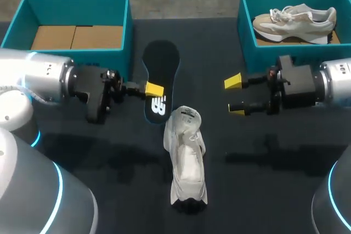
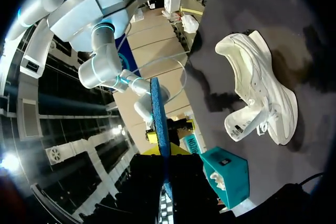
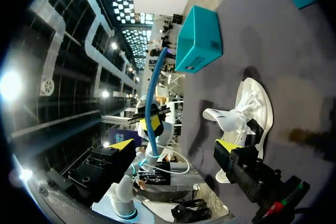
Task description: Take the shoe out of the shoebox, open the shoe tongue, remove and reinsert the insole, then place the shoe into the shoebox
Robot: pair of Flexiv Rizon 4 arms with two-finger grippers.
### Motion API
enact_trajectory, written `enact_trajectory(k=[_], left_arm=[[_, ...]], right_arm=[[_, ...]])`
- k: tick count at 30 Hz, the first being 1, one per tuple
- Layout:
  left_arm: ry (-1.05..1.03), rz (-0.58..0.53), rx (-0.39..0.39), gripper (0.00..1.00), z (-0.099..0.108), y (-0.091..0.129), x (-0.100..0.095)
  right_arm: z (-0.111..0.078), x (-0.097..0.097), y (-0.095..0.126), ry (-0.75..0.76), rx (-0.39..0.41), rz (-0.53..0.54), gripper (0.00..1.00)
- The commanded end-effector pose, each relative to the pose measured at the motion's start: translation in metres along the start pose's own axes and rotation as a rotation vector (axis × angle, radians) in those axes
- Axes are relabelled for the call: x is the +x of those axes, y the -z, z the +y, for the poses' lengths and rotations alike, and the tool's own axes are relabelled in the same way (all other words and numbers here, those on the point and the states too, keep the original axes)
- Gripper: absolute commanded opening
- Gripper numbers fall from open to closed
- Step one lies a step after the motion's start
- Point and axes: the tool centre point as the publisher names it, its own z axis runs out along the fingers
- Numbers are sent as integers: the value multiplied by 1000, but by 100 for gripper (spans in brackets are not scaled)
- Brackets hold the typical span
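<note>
My left gripper (image 1: 154,89) is shut on the edge of the dark insole (image 1: 160,64) and holds it above the table, just left of the middle. In the left wrist view the insole (image 2: 159,119) stands edge-on, blue, between the yellow tips of the left gripper (image 2: 164,148). The white shoe (image 1: 185,160) lies on the table in front of the insole, tongue pulled open; it shows as the shoe (image 2: 262,98) and the shoe (image 3: 247,114) in the wrist views. My right gripper (image 1: 236,96) hangs open and empty to the right of the shoe, the right gripper (image 3: 175,145) facing the insole (image 3: 152,98).
A teal shoebox (image 1: 123,9) with a cardboard floor stands at the back left. A second teal shoebox (image 1: 247,20) at the back right holds a beige and white shoe (image 1: 296,17). The table is black.
</note>
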Motion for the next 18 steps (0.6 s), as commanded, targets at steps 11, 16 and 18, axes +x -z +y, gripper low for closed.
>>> enact_trajectory(k=[11, 16, 18], left_arm=[[-14, -22, -19, 0, -12, -18, 11], [-5, -26, -16, 0, -13, -22, 12], [-5, -26, -16, 0, -13, -22, 12]], right_arm=[[21, 7, -13, 43, 10, 2, 100], [31, 7, -19, 75, 23, -10, 100], [35, 7, -21, 80, 24, -10, 100]])
